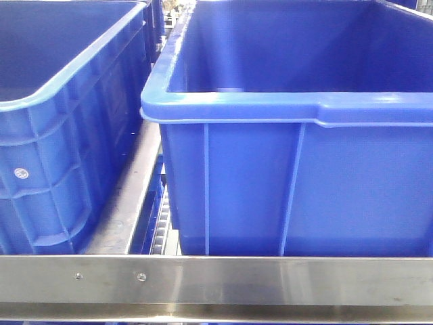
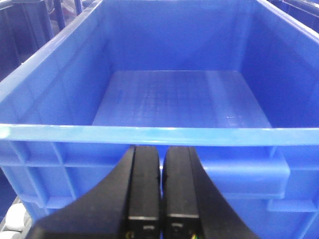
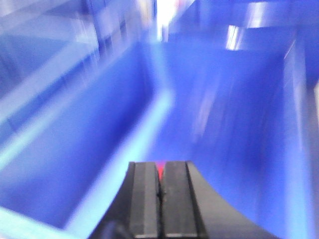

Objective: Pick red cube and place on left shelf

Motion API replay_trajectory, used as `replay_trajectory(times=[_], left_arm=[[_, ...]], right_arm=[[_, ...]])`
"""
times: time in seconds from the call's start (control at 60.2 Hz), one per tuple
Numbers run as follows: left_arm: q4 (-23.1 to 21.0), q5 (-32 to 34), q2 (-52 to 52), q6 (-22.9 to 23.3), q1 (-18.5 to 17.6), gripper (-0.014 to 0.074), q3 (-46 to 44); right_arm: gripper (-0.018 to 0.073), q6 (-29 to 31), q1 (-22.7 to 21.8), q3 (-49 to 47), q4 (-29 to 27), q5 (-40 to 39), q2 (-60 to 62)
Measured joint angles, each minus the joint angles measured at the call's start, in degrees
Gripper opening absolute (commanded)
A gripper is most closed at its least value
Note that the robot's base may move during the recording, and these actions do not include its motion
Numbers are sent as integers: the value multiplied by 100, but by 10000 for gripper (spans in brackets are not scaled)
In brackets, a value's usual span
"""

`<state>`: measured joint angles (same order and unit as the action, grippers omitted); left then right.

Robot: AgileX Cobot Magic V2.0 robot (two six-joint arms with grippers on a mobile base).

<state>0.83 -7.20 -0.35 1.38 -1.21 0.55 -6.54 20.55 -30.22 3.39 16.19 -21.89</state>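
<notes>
Red shows only as a thin sliver at the top of the seam between the black fingers of the right gripper [image 3: 159, 186], which is most likely the red cube [image 3: 160, 171] pinched there; the jaws stand nearly together with just that wedge of colour between them, so the right hand appears clamped on the cube. That wrist view is heavily smeared, and beyond the fingers only blue crate walls can be made out, so exactly where the cube sits over the crates cannot be told. The left gripper [image 2: 160, 191] has its two pads nearly closed with nothing visible between them, and it hovers just outside the near rim of a large blue crate [image 2: 169, 99] whose ribbed floor is bare. In the front view two blue crates stand side by side on the left shelf [image 1: 284, 279], a brushed stainless-steel tier whose flat front rail carries two small screws [image 1: 141, 276]; neither arm shows there. Judging by how little of it protrudes, the cube is small and probably light and rigid, with smooth faces that could slide if the pinch loosens. Flat opposite faces are the sensible place to hold it, squarely between the pads, and a low, gentle release would keep it from bouncing on hard plastic.
</notes>
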Motion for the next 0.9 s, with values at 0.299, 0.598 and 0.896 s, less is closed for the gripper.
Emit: replay_trajectory(times=[0.299,0.598,0.896], left_arm=[[0,0,0,0,0,101,0],[0,0,0,0,0,101,0],[0,0,0,0,0,101,0]], right_arm=[[55,0,0,900,0,-24,1785],[55,0,0,991,0,-24,1874],[55,0,0,1022,0,-59,1874]])
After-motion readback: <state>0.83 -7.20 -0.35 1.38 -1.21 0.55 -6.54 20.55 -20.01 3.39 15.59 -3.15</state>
